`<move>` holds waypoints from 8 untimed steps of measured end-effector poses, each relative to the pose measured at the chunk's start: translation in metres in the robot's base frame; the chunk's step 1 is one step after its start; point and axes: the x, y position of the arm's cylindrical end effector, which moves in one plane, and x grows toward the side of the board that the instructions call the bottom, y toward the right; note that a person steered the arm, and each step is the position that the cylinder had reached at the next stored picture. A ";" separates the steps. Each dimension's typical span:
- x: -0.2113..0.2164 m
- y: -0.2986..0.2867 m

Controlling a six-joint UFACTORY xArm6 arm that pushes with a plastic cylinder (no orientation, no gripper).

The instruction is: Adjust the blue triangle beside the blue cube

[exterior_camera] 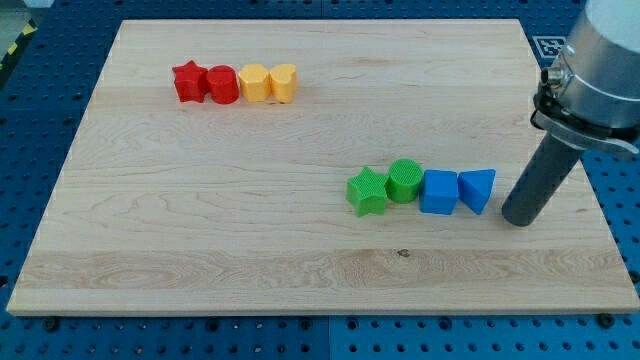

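We work in a robotics lab, at a test bench and not in a home or a shop. Our pale wooden board (300,230) lies on a blue metal base plate (40,90) with regular rows of mounting holes. A black and white marker tag (546,46) sits at the view's top right corner. At the top left, a yellow and black hazard stripe (18,40) marks the edge.

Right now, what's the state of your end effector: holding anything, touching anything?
No jaws here: a bare rod, holding nothing.
My tip rests on the board just to the view's right of the blue triangle, a small gap apart; the triangle sits against the blue cube.
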 end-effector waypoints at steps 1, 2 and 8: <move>0.023 -0.010; 0.043 -0.026; -0.003 -0.018</move>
